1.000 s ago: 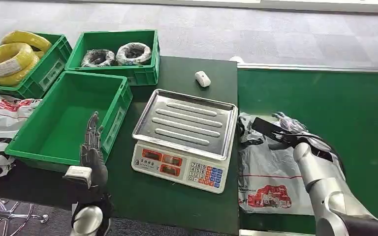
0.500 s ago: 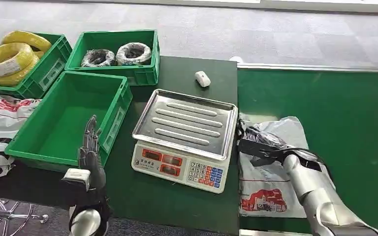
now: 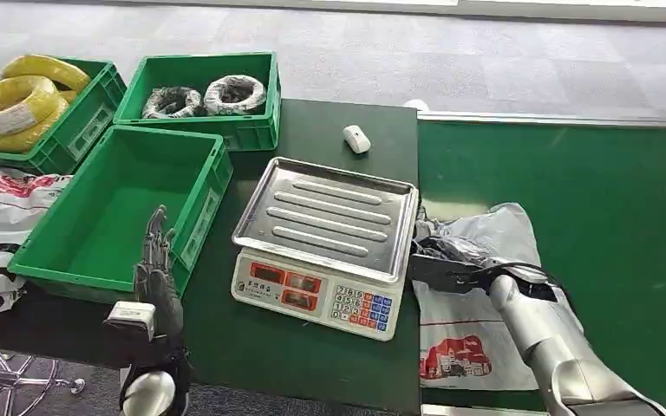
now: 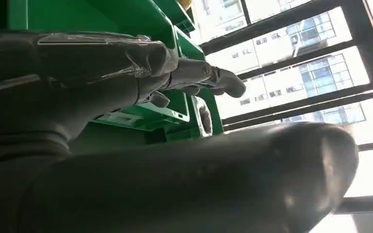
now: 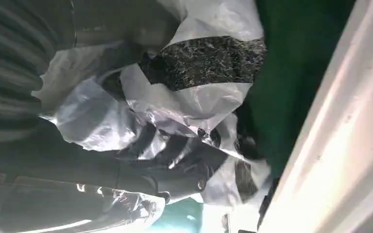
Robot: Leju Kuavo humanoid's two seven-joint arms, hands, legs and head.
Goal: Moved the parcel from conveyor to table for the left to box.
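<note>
One parcel [image 3: 473, 295], a soft, light, slippery poly bag, lies on the conveyor [image 3: 624, 199] beside the desk [image 3: 329, 347]; we judge the right robot hand [image 3: 451, 264] grips its bunched edge, the left robot hand [image 3: 158, 264] open, empty.

The dark green table [image 3: 312, 342] bears a scale with a steel tray [image 3: 325, 243], a small white object [image 3: 357, 139] behind it, and green crates [image 3: 199, 212]; beside it, the green conveyor [image 3: 590, 182] carries a white plastic parcel [image 3: 473, 334].
</note>
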